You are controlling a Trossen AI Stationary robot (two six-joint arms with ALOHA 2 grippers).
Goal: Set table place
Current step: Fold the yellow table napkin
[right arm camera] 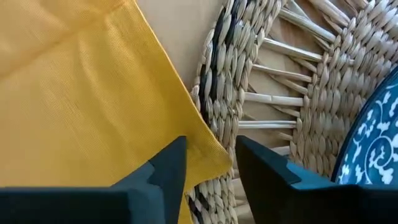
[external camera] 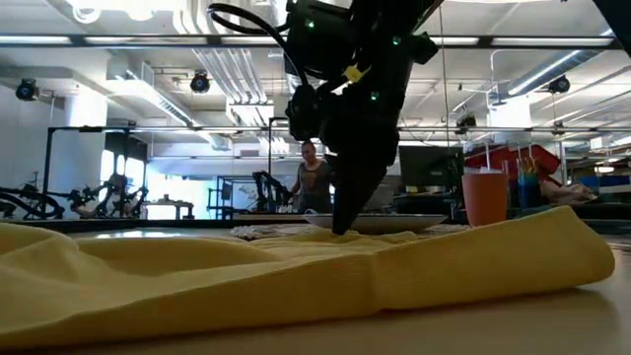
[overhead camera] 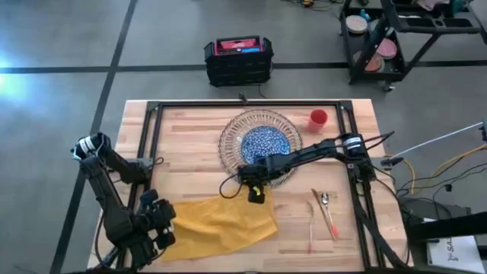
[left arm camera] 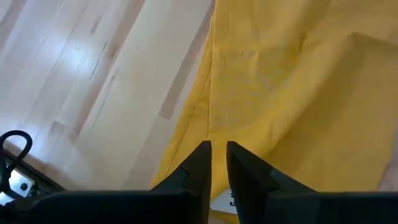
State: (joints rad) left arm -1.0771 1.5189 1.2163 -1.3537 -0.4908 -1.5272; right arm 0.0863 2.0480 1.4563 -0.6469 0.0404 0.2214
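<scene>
A yellow napkin point(overhead camera: 217, 224) lies spread and wrinkled on the near left of the table point(overhead camera: 190, 152). Its far right corner point(right arm camera: 211, 152) rests on the rim of a round woven mat point(overhead camera: 228, 141), which carries a blue-patterned plate point(overhead camera: 266, 141). My right gripper point(right arm camera: 211, 155) points down, open, with one finger on each side of that corner. My left gripper point(left arm camera: 217, 152) is shut above the napkin's left edge point(left arm camera: 199, 112). A red-orange cup point(overhead camera: 318, 118) stands at the far right. Orange-handled cutlery point(overhead camera: 327, 213) lies at the near right. My left gripper hangs over the napkin's left edge with its fingers pointing down at the cloth; I cannot tell whether the fingertips touch it.
A black crate point(overhead camera: 238, 59) sits on the floor beyond the table's far edge, and a black cart point(overhead camera: 396, 38) stands at the far right. A person point(external camera: 314, 182) stands in the room behind. Bare wood shows between the napkin and the cutlery.
</scene>
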